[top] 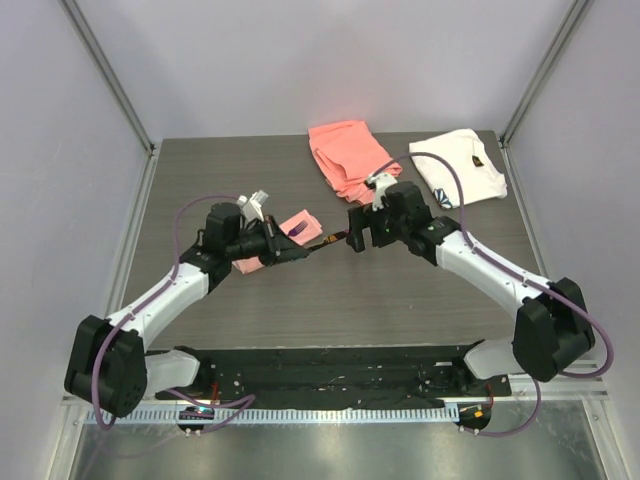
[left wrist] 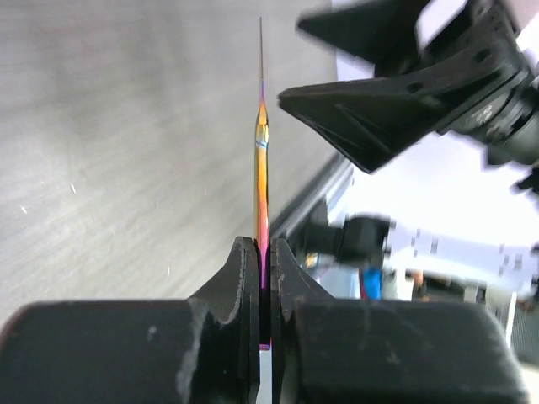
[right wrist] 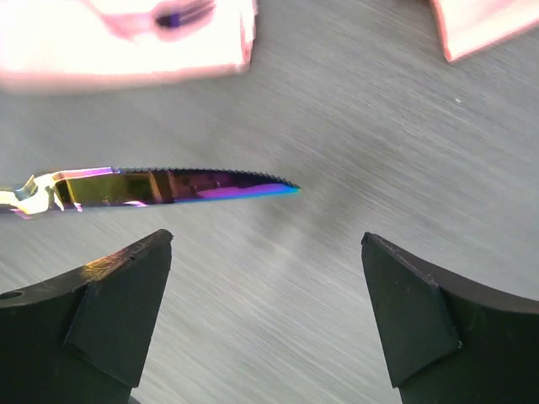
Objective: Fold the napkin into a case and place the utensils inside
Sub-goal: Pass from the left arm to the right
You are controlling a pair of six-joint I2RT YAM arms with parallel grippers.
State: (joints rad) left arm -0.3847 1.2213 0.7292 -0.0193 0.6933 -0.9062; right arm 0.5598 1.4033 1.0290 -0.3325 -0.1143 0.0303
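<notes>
L fingers (left wrist: pixel 246 282) clamped on knife (left wrist: pixel 262 168). R fingers (right wrist: pixel 118 295) wide apart, empty, by knife tip, 3 o'clock of case (top: pixel 306 219).

Robot body. The left arm (top: pixel 160 295) and right arm (top: pixel 490 268) have white link shells between bulky black joint housings (top: pixel 105 360); a purple cable (top: pixel 178 240) runs in loops along each. The left end effector (left wrist: pixel 263 252) is matte black with scuffed, angular-tipped fingers (left wrist: pixel 246 286). The right end effector (right wrist: pixel 265 244) bears black wedge-shaped fingers (right wrist: pixel 118 311) with faceted faces.
</notes>
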